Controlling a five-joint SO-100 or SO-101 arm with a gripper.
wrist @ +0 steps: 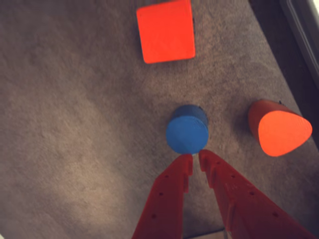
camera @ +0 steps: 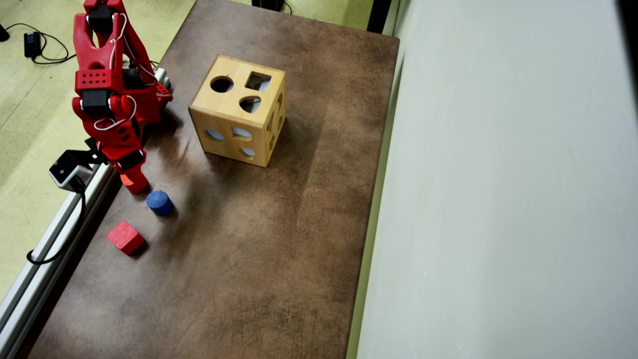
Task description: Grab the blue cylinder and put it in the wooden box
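In the wrist view the gripper (wrist: 195, 159) enters from the bottom edge, its two red fingers (wrist: 169, 194) drawn nearly together with only a thin slit between the tips, and nothing held between them. Just beyond the tips stands the one blue cylinder (wrist: 187, 133), upright on its flat end, apart from the fingers but very near them. Taking the cylinder as the landmark: one orange-red rounded block (wrist: 277, 130) stands to its right in that view with bare tabletop between, and one red cube (wrist: 165, 31) lies beyond it, slightly left, also apart. In the overhead view the blue cylinder (camera: 159, 202) sits close to the left edge of the brown table (camera: 279, 259), with the red arm (camera: 112, 94) reaching down just up-left of it and the red cube (camera: 125, 238) just down-left of it, nearer still to the edge. The one wooden box (camera: 238, 109) stands well apart from the cylinder, up and to the right, with three holes in its top face and more in its sides. The stretch of table between cylinder and box is bare, as is the wide area right of and below the cylinder up to the pale wall (camera: 498, 199) along the table's right edge.
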